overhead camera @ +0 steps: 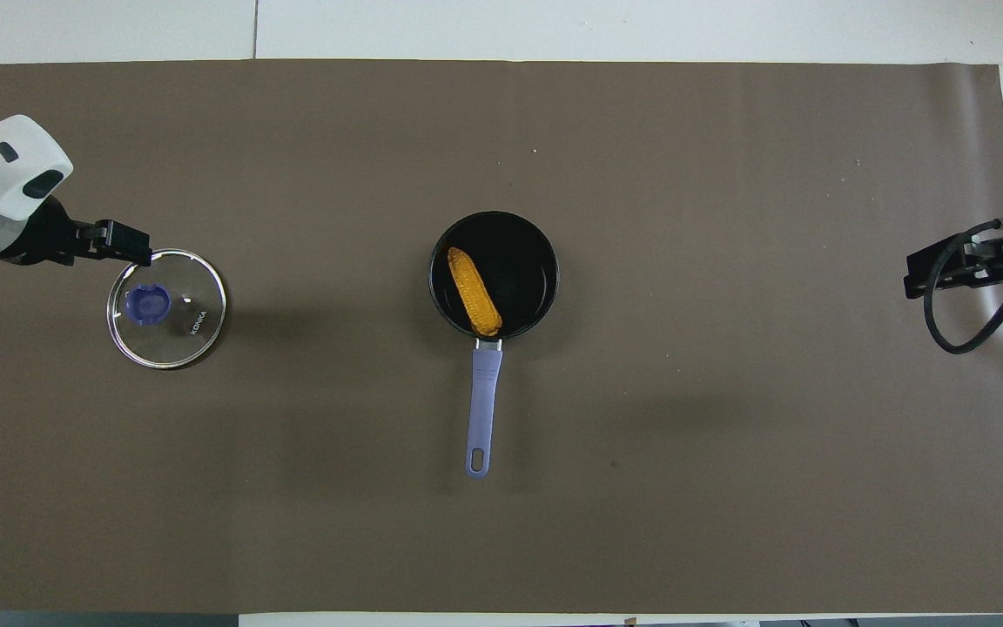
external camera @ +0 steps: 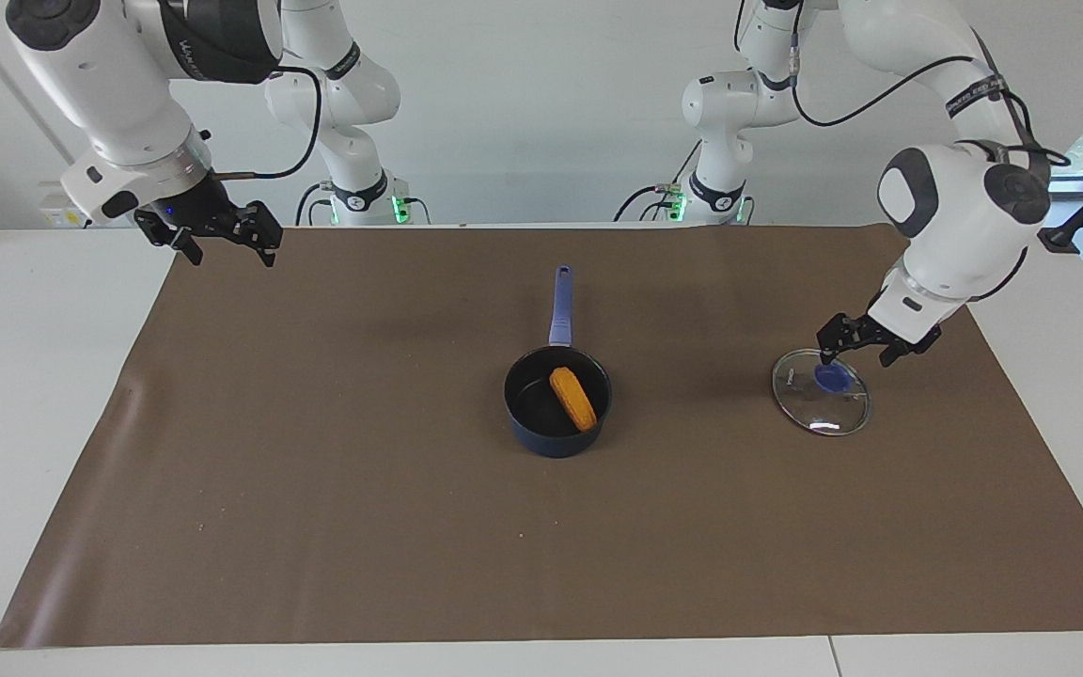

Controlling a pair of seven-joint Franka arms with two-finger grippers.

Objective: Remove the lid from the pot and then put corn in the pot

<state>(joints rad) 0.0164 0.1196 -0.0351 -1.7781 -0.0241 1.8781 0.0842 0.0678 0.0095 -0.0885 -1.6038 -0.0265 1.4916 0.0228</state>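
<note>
The dark blue pot (external camera: pixel 556 428) stands uncovered in the middle of the brown mat, its handle (external camera: pixel 560 306) pointing toward the robots. The yellow-orange corn (external camera: pixel 572 398) lies inside it, also seen in the overhead view (overhead camera: pixel 474 292) in the pot (overhead camera: pixel 528 287). The glass lid (external camera: pixel 833 414) with its blue knob (external camera: pixel 831 378) lies flat on the mat beside the pot, toward the left arm's end, also in the overhead view (overhead camera: pixel 188 322). My left gripper (external camera: pixel 861 350) (overhead camera: pixel 114 244) is open and empty, well above the lid. My right gripper (external camera: pixel 225 237) (overhead camera: pixel 928 268) is open and empty, raised over the mat's end edge.
The brown mat (external camera: pixel 316 470) covers most of the white table (external camera: pixel 24 376). A black cable (overhead camera: pixel 963 331) hangs from the right gripper.
</note>
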